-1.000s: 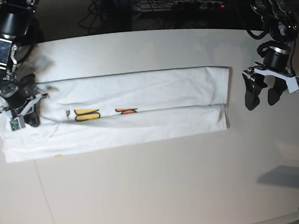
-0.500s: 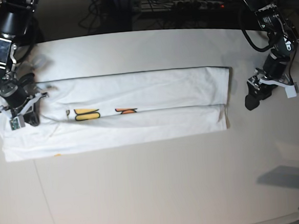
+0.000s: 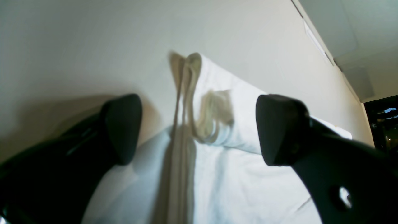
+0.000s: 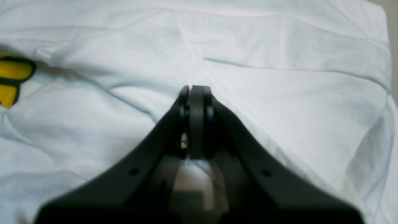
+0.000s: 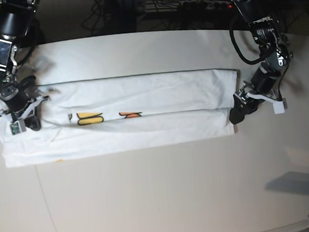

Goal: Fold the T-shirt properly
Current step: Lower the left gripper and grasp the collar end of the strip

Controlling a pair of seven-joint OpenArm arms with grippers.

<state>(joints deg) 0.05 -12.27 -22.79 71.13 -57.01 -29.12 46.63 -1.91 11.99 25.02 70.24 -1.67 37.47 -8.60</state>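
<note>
**Shirt Lying Between Two Grippers**

The large white printed cloth T-shirt (image 5: 128, 115) lies as a long folded band across the pale flat table (image 5: 165, 195). The right gripper (image 5: 23, 119) hovers above one end. The left gripper (image 5: 238, 111) straddles the opposite end's edge.

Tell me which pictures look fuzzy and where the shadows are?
Left wrist view: the black fingers up close are blurry, and the T-shirt hem is soft, with a dark shadow beside it. Right wrist view: the closed fingers are out of focus. Base view: sharper, with a grey shadow on the table.
</note>
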